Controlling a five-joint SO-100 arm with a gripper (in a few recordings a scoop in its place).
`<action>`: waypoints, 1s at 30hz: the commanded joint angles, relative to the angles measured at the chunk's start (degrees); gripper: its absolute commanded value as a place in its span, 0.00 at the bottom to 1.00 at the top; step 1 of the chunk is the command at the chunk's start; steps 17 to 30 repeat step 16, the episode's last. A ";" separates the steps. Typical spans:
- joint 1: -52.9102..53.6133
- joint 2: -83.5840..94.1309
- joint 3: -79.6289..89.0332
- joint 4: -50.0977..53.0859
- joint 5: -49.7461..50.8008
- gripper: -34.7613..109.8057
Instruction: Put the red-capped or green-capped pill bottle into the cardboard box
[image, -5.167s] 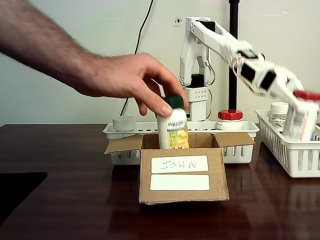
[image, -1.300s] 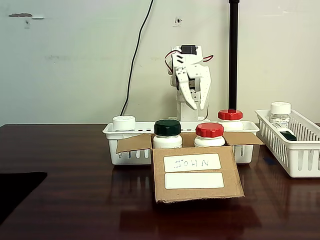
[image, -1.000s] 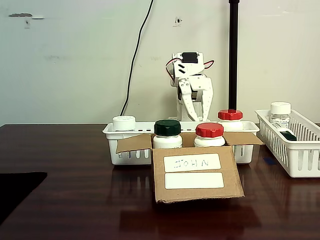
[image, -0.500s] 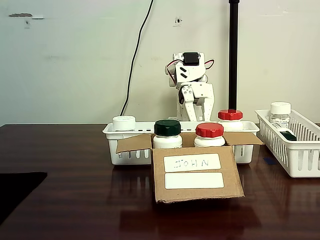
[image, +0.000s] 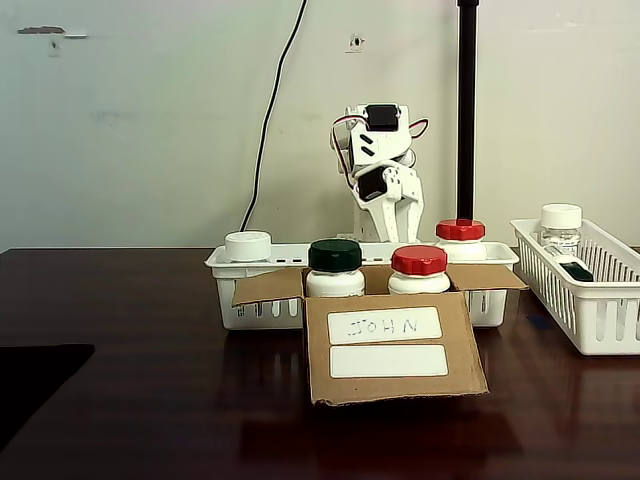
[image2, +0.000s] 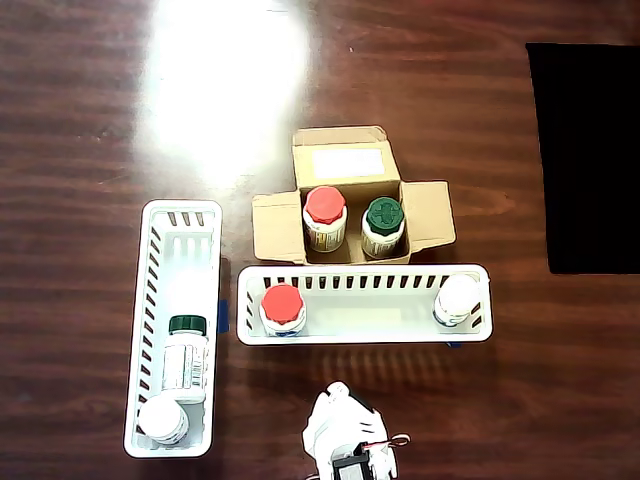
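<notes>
The cardboard box (image: 392, 388) stands open at the table's middle, its "JOHN" label facing the fixed view. Two pill bottles stand upright inside it, one red-capped (image: 419, 262) (image2: 324, 206) and one green-capped (image: 335, 256) (image2: 384, 215). Another red-capped bottle (image: 460, 230) (image2: 283, 303) stands in the long white basket (image: 230, 300) behind the box. My gripper (image: 393, 218) is tucked down against the folded white arm (image2: 341, 432) behind that basket, clear of every bottle. The fold hides how its jaws stand.
A white-capped bottle (image: 248, 245) (image2: 458, 297) sits at the long basket's other end. A second white basket (image: 590, 310) (image2: 150, 300) to the side holds a lying green-capped bottle (image2: 187, 350) and a white-capped one (image2: 163, 420). A black pole (image: 467, 110) rises behind the arm.
Since the oldest frame, a person's hand that was setting the green-capped bottle in the box has gone and a red-capped bottle has joined it. The arm has also folded down.
</notes>
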 joint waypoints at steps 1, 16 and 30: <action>-2.81 4.66 -0.09 0.70 -2.11 0.25; -2.81 4.66 -0.09 0.70 -5.71 0.25; -2.81 4.66 -0.09 0.70 -5.71 0.25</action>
